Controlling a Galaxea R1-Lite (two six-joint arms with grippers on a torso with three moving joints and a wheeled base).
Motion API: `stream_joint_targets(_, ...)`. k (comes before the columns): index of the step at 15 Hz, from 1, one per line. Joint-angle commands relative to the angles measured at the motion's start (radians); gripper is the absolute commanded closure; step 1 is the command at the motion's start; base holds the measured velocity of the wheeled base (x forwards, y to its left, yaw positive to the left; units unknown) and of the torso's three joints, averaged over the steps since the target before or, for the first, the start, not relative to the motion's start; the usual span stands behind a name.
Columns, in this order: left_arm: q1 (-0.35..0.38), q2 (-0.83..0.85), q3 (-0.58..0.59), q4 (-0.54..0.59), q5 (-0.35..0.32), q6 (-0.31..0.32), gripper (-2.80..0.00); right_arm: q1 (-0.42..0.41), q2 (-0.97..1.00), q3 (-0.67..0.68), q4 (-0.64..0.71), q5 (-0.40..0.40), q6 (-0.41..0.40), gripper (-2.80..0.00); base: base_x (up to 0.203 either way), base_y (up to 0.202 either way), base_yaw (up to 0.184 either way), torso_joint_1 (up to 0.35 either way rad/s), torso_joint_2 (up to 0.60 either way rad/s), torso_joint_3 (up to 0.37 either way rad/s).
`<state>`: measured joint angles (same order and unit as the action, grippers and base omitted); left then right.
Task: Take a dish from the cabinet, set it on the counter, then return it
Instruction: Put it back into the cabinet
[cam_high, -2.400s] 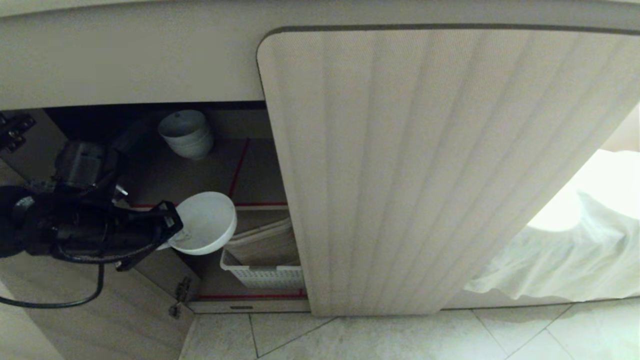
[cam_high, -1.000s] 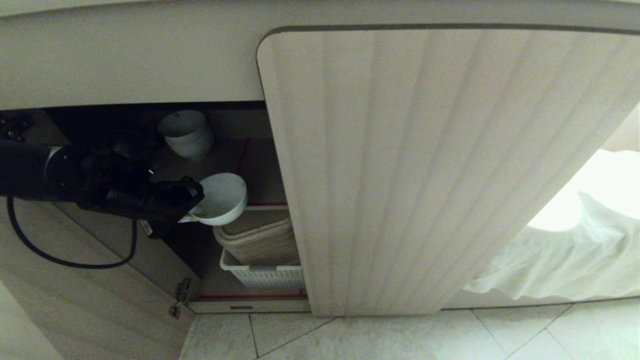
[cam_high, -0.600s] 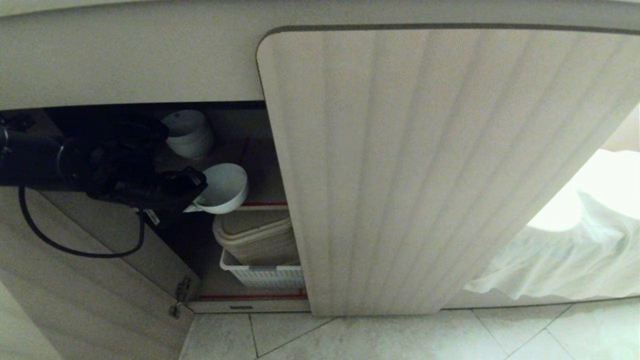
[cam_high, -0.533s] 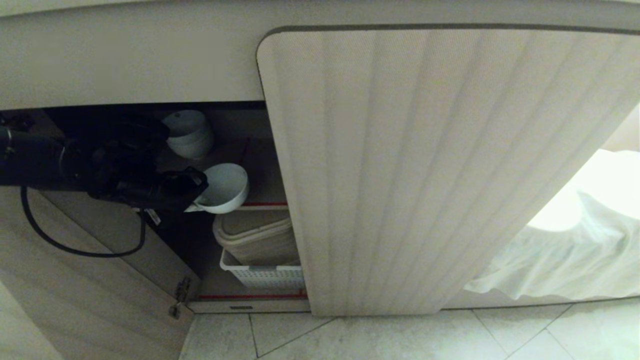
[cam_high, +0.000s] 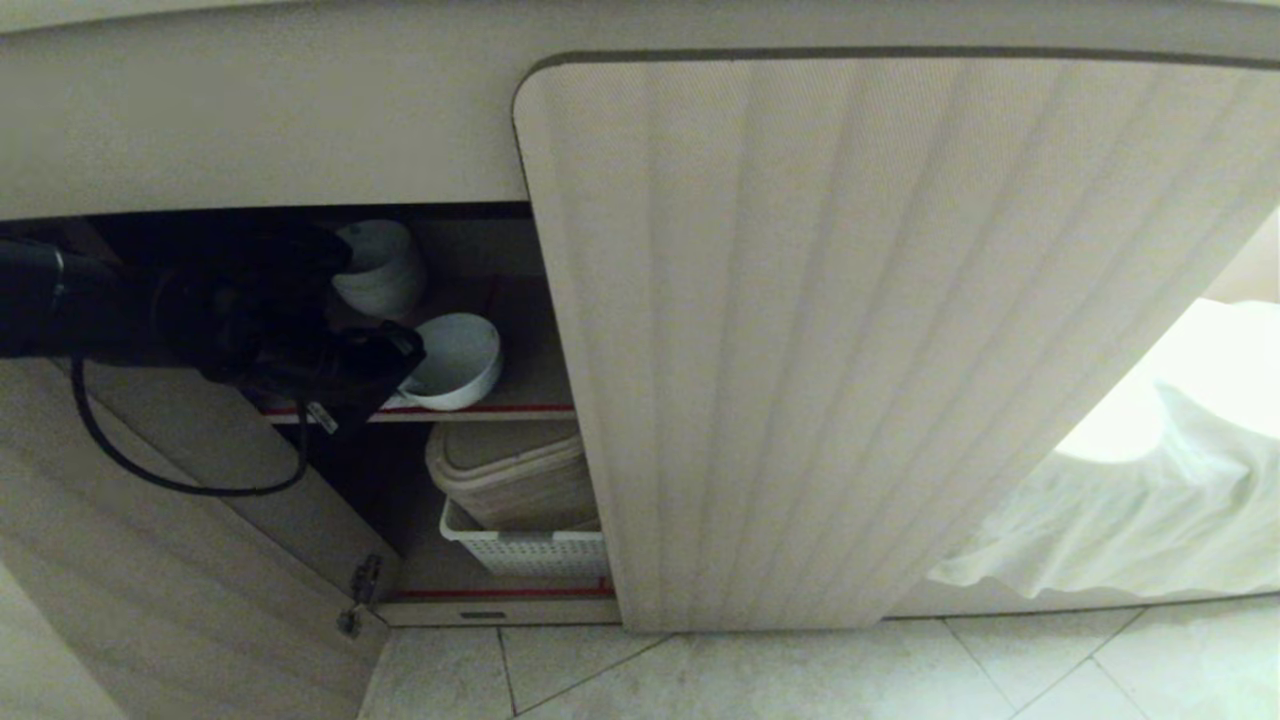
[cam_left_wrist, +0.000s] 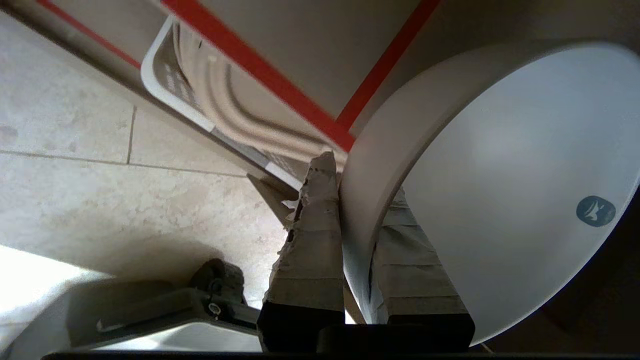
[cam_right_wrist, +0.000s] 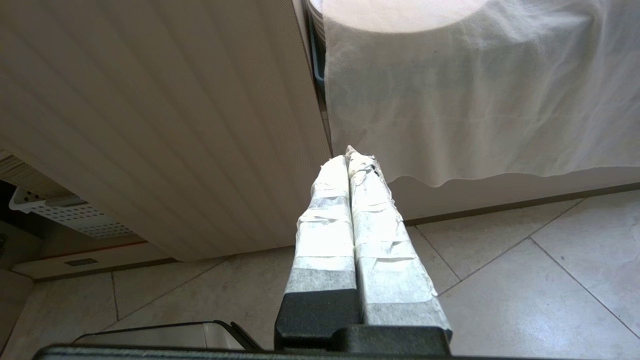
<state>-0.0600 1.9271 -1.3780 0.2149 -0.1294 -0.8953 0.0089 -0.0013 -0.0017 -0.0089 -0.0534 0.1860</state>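
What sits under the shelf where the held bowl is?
Below the shelf sits a beige lidded bin inside a white slotted basket. The closed door covers everything to their right; the bin's contents are hidden.

My left gripper (cam_left_wrist: 350, 200): fingers (cam_left_wrist: 312, 240) wrapped in frayed matt tape. Dish (cam_high: 455, 360) glossy smooth ceramic-looking white. Cabinet (cam_high: 860, 330) door ribbed, matt beige. Basket (cam_high: 525, 550) perforated white plastic. Floor (cam_high: 800, 670) smooth pale stone-look tile. Cloth (cam_right_wrist: 475, 95) white, wrinkled.

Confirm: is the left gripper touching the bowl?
Touching. The left wrist view shows the left gripper with its fingers pinching the bowl by its rim.
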Motion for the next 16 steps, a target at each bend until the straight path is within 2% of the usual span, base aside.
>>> stream_joint_targets(1,0.0,0.024,-0.029,0.003,-0.001,-0.002,0.0,0.0,0.001,0.0,0.0,0.0,0.001,0.0,0.0,0.0,0.0,0.0,0.0,0.0)
stream_joint_targets(8,-0.003,0.077,-0.128,0.009,-0.001,-0.007,0.0,0.0,0.001,0.0,0.0,0.0,0.001,0.0,0.0,0.0,0.0,0.0,0.0,0.0)
stream_joint_targets(16,-0.006,0.092,-0.138,0.004,0.027,-0.031,0.0,0.0,0.001,0.0,0.0,0.0,0.001,0.0,0.0,0.0,0.0,0.0,0.0,0.0)
